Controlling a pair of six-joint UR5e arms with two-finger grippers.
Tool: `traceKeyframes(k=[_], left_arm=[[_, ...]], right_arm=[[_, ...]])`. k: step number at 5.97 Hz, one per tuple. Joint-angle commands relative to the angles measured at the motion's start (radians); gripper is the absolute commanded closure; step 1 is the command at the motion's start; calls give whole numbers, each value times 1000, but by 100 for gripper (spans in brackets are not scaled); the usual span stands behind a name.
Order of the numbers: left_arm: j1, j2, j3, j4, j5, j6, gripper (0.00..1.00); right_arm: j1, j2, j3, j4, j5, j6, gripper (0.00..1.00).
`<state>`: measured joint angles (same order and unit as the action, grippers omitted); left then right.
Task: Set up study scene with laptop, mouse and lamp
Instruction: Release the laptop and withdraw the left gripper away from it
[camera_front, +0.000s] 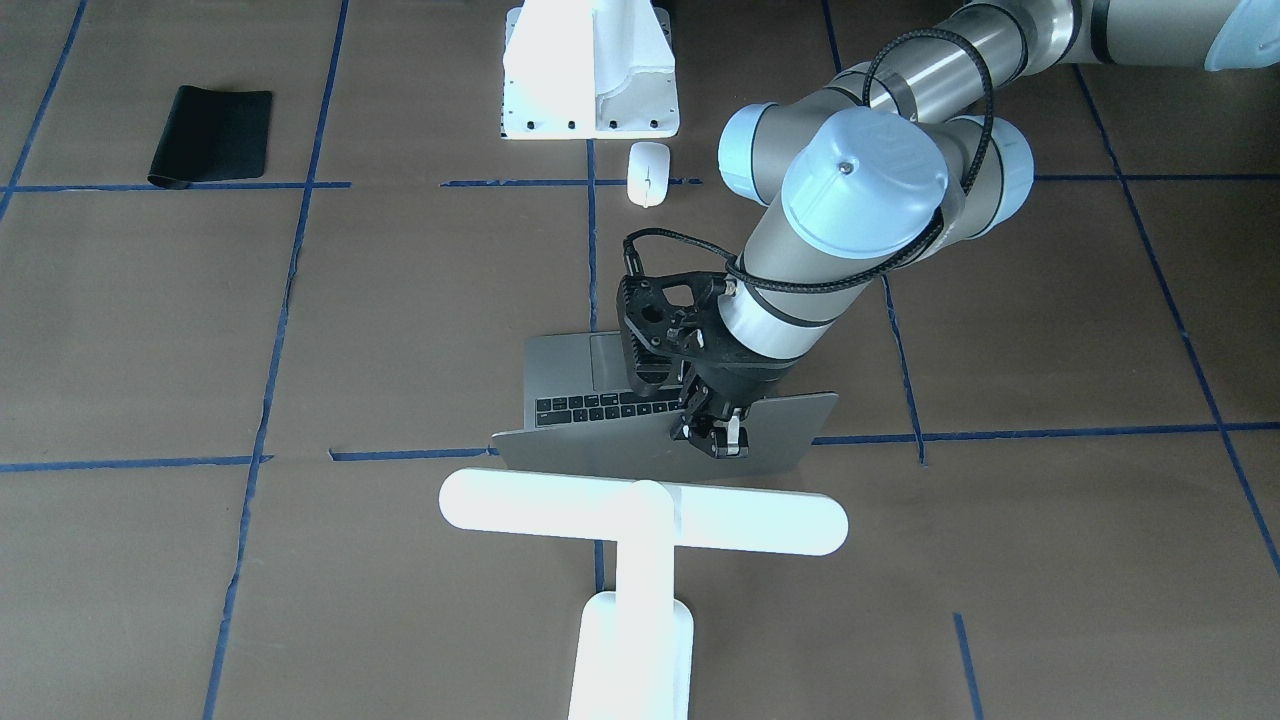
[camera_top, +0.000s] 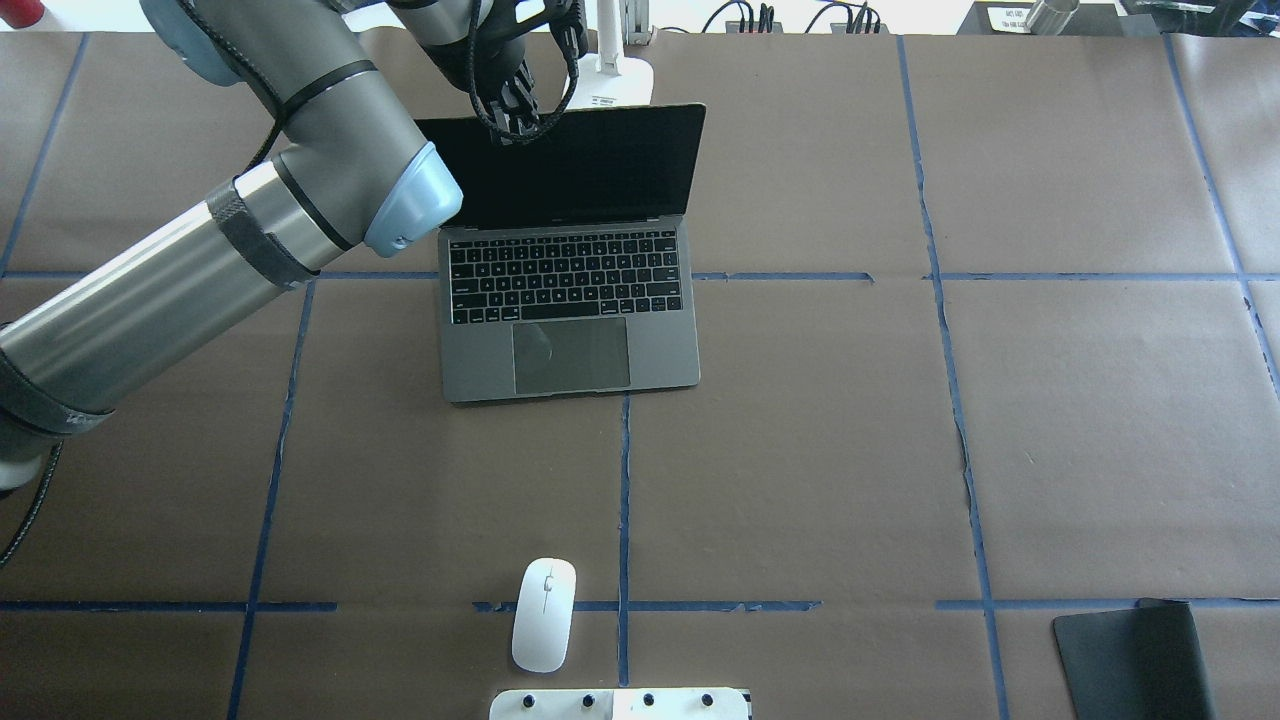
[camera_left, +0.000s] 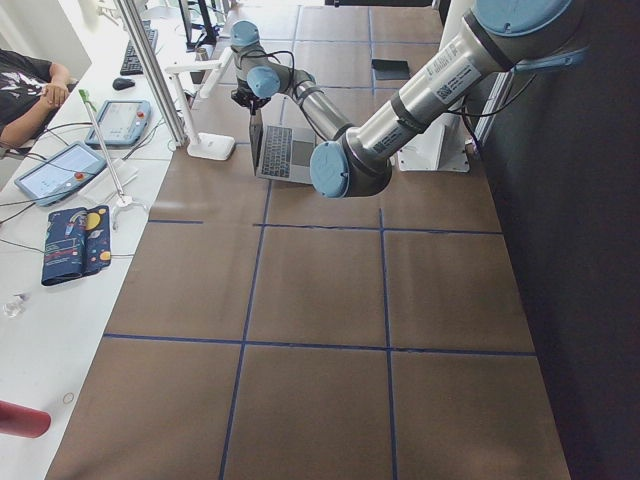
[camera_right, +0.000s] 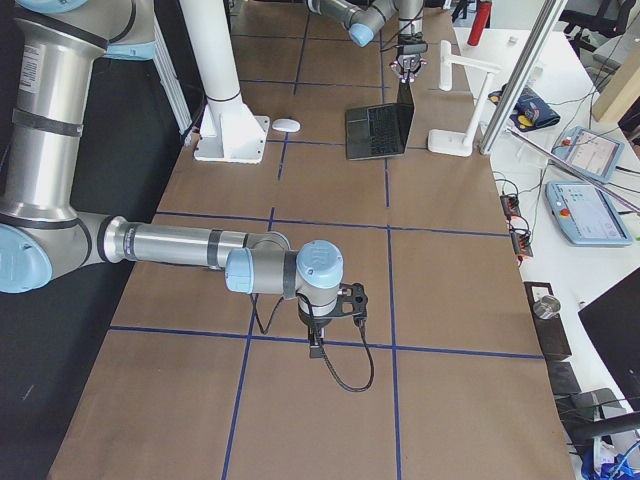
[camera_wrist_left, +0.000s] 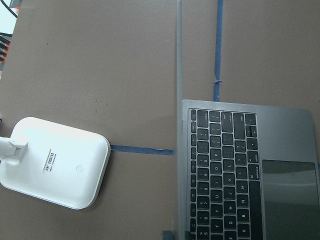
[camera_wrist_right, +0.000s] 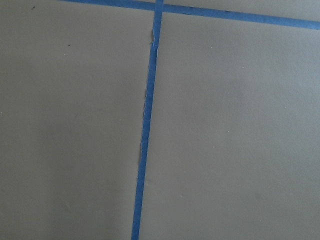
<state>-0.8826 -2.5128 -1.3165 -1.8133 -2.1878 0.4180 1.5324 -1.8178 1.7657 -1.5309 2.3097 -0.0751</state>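
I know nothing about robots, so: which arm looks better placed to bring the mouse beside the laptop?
Probably left: the left gripper is at the laptop lid, nearer the mouse; the right gripper hovers far down the table.

Off-task items on the counter

We note a black mat lying near a corner of the brown-papered counter, well apart from a white bolted pedestal. Blue tape lines grid the paper.

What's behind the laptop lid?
The lamp stands behind the laptop, its base apart from it. In the overhead view the lid and left arm cover part of it.
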Motion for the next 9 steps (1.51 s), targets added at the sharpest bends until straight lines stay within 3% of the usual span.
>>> traceKeyframes(k=[1, 3, 5, 6, 8, 9], left_arm=[[-1, 5, 6, -11, 25, 7, 48], [-1, 6, -6, -9, 74, 5, 23], [-41, 6, -65, 8, 66, -4, 24], [-79, 75, -113, 8, 12, -2, 24], [-128, 284, -295, 6, -3, 13, 22], [-147, 355, -349, 8, -4, 63, 15]], right_arm=[[0, 0, 0, 0, -1, 0, 0], [0, 0, 0, 0, 1, 1, 0], [0, 0, 0, 0, 1, 0, 0], [0, 0, 1, 2, 1, 1, 0], [0, 2, 1, 2, 1, 0, 0], [0, 2, 3, 3, -1, 0, 0]])
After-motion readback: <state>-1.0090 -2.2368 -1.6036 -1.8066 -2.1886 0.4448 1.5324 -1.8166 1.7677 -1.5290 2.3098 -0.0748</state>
